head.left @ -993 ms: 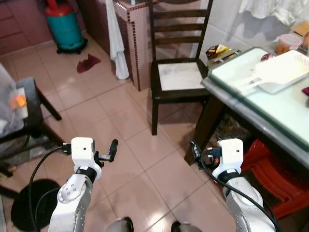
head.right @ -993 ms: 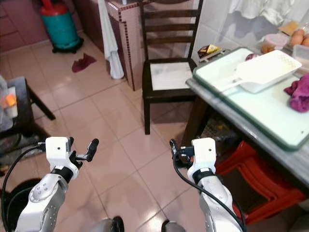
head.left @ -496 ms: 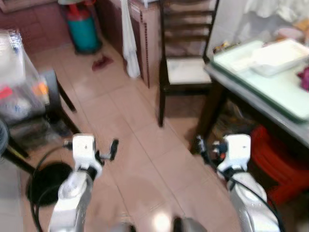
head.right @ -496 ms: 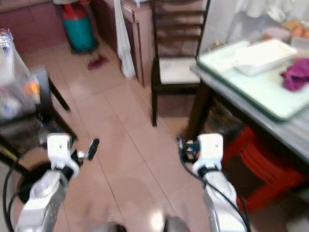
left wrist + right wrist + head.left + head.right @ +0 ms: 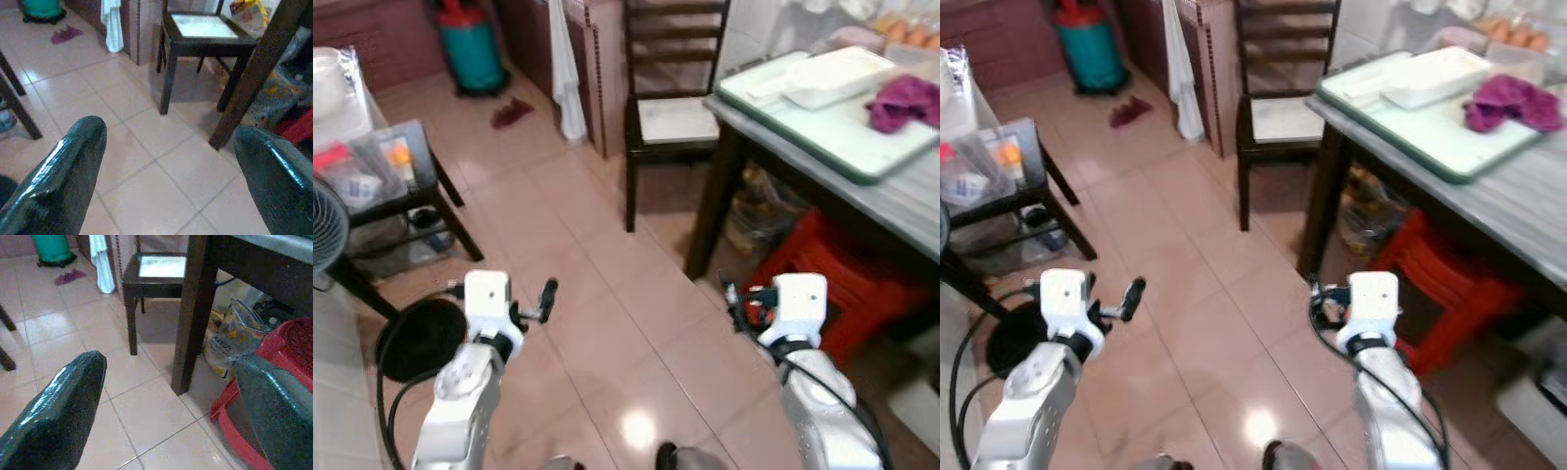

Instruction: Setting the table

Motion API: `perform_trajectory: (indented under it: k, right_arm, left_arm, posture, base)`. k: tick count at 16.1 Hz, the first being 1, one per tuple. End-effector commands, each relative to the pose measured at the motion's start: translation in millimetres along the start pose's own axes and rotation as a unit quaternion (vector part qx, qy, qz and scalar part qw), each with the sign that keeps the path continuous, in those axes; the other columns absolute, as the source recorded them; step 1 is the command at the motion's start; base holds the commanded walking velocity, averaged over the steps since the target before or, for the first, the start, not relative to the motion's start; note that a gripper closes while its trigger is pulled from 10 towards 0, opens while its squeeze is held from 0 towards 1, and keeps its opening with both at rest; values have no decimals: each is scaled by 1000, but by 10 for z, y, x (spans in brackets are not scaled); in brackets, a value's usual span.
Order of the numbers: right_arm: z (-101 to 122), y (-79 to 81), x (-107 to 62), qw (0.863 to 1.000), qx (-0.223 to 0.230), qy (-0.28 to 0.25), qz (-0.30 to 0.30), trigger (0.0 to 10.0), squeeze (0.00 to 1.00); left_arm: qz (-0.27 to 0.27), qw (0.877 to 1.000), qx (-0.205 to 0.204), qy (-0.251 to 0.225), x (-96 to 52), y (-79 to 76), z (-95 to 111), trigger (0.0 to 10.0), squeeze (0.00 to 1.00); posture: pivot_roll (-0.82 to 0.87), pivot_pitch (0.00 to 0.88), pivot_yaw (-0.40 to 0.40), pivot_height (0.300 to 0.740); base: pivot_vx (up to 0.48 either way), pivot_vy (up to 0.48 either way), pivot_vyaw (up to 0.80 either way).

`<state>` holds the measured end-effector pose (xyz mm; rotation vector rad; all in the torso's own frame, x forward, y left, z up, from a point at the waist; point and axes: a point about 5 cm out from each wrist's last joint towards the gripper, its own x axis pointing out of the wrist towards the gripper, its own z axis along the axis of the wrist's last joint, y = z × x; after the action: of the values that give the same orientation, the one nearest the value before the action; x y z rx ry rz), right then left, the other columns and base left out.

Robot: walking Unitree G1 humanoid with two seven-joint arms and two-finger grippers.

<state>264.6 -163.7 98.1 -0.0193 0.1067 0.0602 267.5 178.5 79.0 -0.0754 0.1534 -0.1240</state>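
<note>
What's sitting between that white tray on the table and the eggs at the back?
In the right eye view, a clear plastic container sits on the table between the white tray and the eggs.

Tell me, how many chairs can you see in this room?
1: a dark wooden chair with a pale seat, standing beside the glass-topped table. Others may be hidden beyond the picture.

Left gripper (image 5: pixel 168 161) spread wide over pink floor tiles (image 5: pixel 146 147), empty. Beyond the fingers (image 5: pixel 68 166), a dark wooden chair (image 5: pixel 205 34) with pale seat. Just beside the chair, a dark table leg (image 5: pixel 254 68); a white towel (image 5: pixel 113 24) hanging on the chair's other side.
</note>
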Motion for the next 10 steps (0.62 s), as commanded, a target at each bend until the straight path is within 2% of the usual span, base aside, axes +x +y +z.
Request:
perform_trajectory:
  k: [1, 2, 4, 6, 9, 10]
  right_arm:
    - [25, 4, 2, 1000, -5, -3, 3, 10000, 0]
    - [39, 28, -3, 1000, -5, -4, 17, 10000, 0]
    - [88, 25, -12, 1000, 5, -21, 22, 10000, 0]
    - [104, 17, -2, 999, 7, -22, 22, 10000, 0]
    - [116, 23, 11, 999, 8, -22, 26, 10000, 0]
    - [108, 28, 18, 999, 6, -19, 26, 10000, 0]
  left_arm:
    - [7, 1000, 4, 8, -14, 26, -26, 10000, 0]
    - [7, 1000, 4, 7, -15, 25, -27, 10000, 0]
    - [6, 1000, 8, 0, -4, 17, -15, 10000, 0]
    - [8, 1000, -6, -8, 2, 26, 4, 10000, 0]
    - [-3, 1000, -2, -10, 9, 22, 20, 10000, 0]
    - [-5, 1000, -2, -10, 19, 22, 21, 10000, 0]
  posture:
    - [-117, 141, 39, 740]
    - [-117, 141, 39, 740]
    - [-123, 140, 32, 740]
    - [-123, 138, 32, 740]
    - [-124, 138, 32, 740]
    - [-128, 134, 40, 740]
  base:
    - [-296, 0, 0]
    - [-300, 0, 0]
    - [0, 0, 0]
    - [0, 0, 0]
    - [0, 0, 0]
    - [0, 0, -556]
